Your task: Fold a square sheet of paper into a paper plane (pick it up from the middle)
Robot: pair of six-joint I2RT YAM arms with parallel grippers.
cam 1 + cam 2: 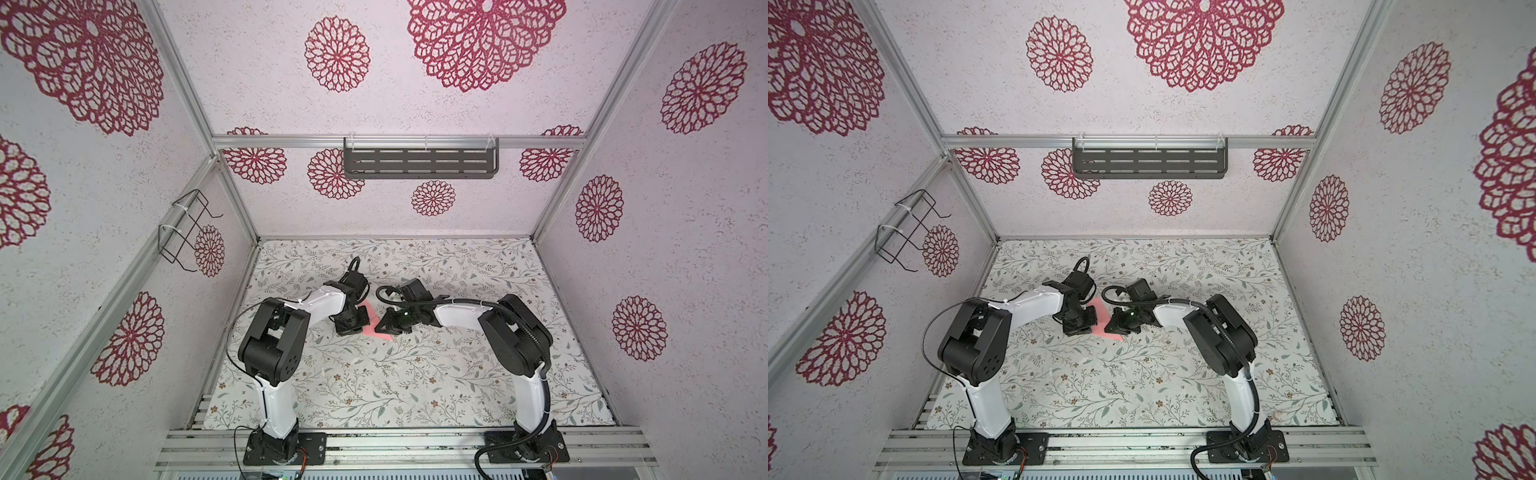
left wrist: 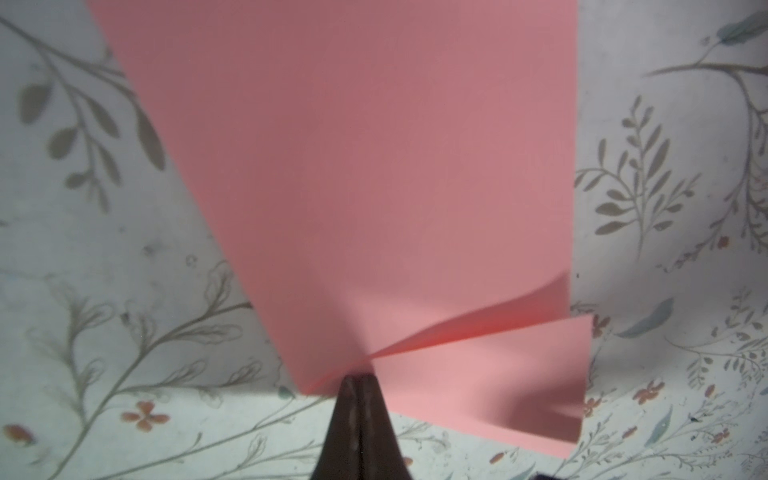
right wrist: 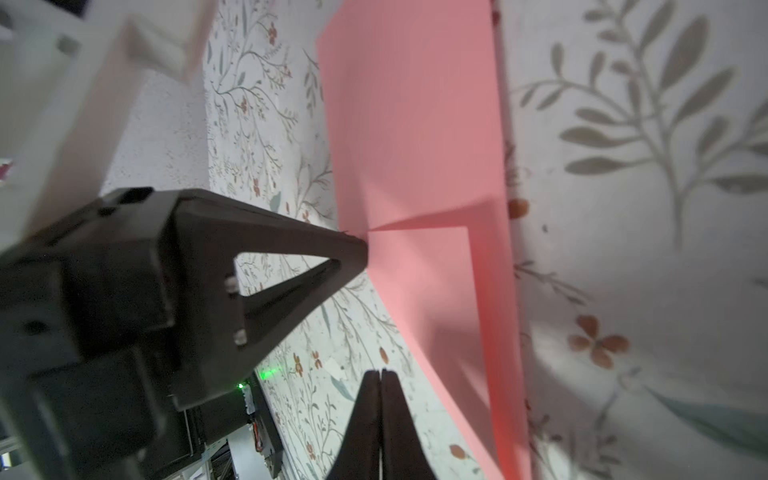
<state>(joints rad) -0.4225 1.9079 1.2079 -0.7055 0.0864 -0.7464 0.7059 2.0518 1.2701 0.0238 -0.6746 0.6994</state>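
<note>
Left wrist view shows the one square sheet of paper (image 2: 374, 187), salmon-pink and folded over on itself, against the floral surface (image 2: 104, 332). The left gripper (image 2: 360, 380) has its jaws clamped on the sheet's edge, where two layers fan apart. Right wrist view shows the right gripper (image 3: 380, 374) with jaws together and holding nothing, just beside the sheet's edge, while both top views show two arms meeting mid-surface over that single sheet, one slotted black shelf (image 1: 419, 162) on the back wall and one wire rack (image 1: 187, 232) on the left wall.
</note>
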